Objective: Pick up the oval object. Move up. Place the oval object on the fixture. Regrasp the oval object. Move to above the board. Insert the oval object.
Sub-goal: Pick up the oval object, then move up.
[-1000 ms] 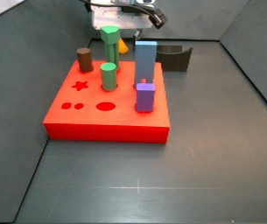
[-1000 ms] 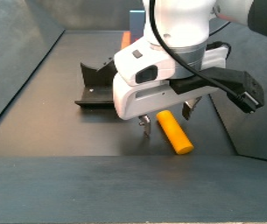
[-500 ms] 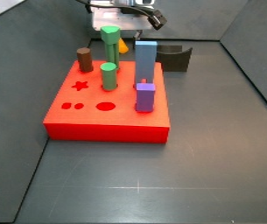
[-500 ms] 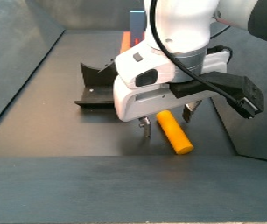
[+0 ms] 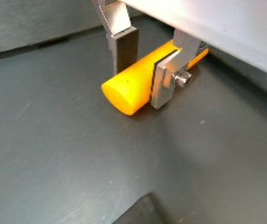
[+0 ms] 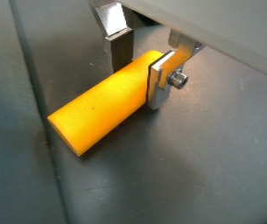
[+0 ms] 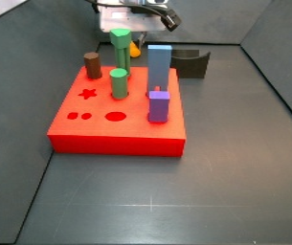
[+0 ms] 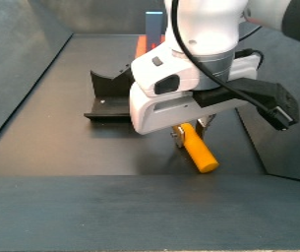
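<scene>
The oval object point(image 5: 126, 85) is a yellow-orange peg lying flat on the dark floor; it also shows in a wrist view point(image 6: 91, 121) and in a side view point(image 8: 199, 153). My gripper point(image 5: 144, 79) is down over it with one finger on each side, also seen in a wrist view point(image 6: 139, 80). One silver finger point(image 6: 159, 79) rests against the peg; the other pad point(image 6: 119, 51) rests against it too. The jaws are closed on it. The fixture point(image 8: 109, 98) stands apart on the floor. The red board point(image 7: 116, 134) lies in front of the gripper point(image 7: 135, 14).
On the board stand a tall green peg point(image 7: 120, 43), a short green peg point(image 7: 119, 81), a brown peg point(image 7: 93, 65), a blue block point(image 7: 160, 67) and a purple peg point(image 7: 159, 105). The fixture point(image 7: 193, 62) sits behind the board. Dark side walls enclose the floor.
The gripper has closed on the yellow-orange peg, so its fingers now rest against it. The peg has not moved.
</scene>
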You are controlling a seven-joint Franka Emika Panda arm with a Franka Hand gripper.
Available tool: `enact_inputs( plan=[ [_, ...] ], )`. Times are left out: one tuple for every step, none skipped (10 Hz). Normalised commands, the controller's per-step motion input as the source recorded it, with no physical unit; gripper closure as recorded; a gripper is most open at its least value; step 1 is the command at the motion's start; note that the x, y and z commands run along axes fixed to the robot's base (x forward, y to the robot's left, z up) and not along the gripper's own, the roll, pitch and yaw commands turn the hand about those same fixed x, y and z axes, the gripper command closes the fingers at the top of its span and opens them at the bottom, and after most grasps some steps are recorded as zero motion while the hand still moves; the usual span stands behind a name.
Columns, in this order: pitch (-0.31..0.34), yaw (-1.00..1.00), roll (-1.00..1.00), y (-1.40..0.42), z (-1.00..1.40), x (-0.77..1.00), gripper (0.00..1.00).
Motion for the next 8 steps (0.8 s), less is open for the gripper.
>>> enact_inputs(
  plan=[
    [0.0,0.0,0.0,0.0,0.0,0.0,1.0],
    [0.0,0.0,0.0,0.0,0.0,0.0,1.0],
    [0.0,0.0,0.0,0.0,0.0,0.0,1.0],
    [0.0,0.0,0.0,0.0,0.0,0.0,1.0],
    [0.0,0.0,0.0,0.0,0.0,0.0,1.0],
    [0.0,0.0,0.0,0.0,0.0,0.0,1.0],
    [0.0,0.0,0.0,0.0,0.83,0.0,1.0],
    [0.006,-0.01,-0.01,-0.02,0.84,0.02,1.0]
  ],
)
